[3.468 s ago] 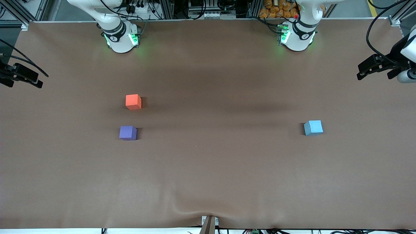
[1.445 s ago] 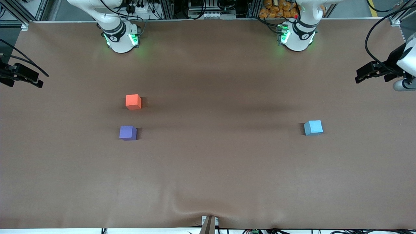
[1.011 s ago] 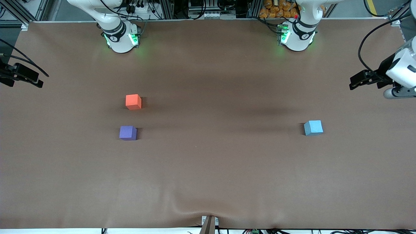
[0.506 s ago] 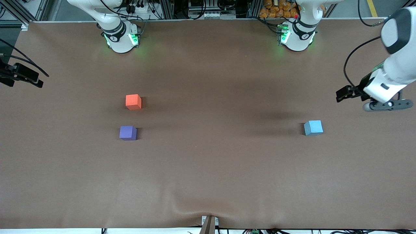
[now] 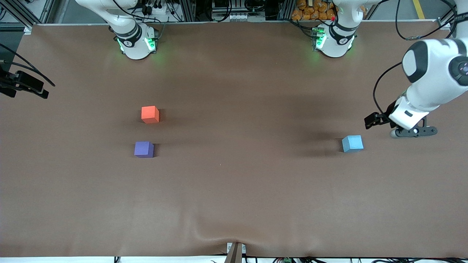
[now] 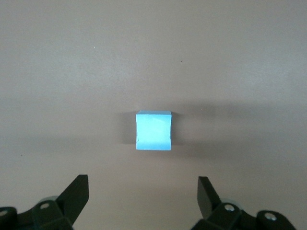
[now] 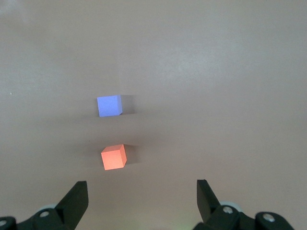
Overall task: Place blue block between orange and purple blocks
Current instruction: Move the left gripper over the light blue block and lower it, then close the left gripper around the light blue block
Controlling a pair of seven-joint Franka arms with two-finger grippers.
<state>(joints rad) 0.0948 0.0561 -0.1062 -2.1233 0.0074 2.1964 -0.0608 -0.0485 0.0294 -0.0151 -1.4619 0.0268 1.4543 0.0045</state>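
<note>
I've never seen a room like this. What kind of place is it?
Probably a robot lab. Two white robot arms are bolted along a big table covered in brown cloth, with metal framing and cables at the arms' edge of the table. Three toy-like blocks lie on it: orange, purple and blue.

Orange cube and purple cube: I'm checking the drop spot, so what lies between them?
Only bare brown table cover between the matte orange cube and violet-purple cube, seen in front view.
</note>
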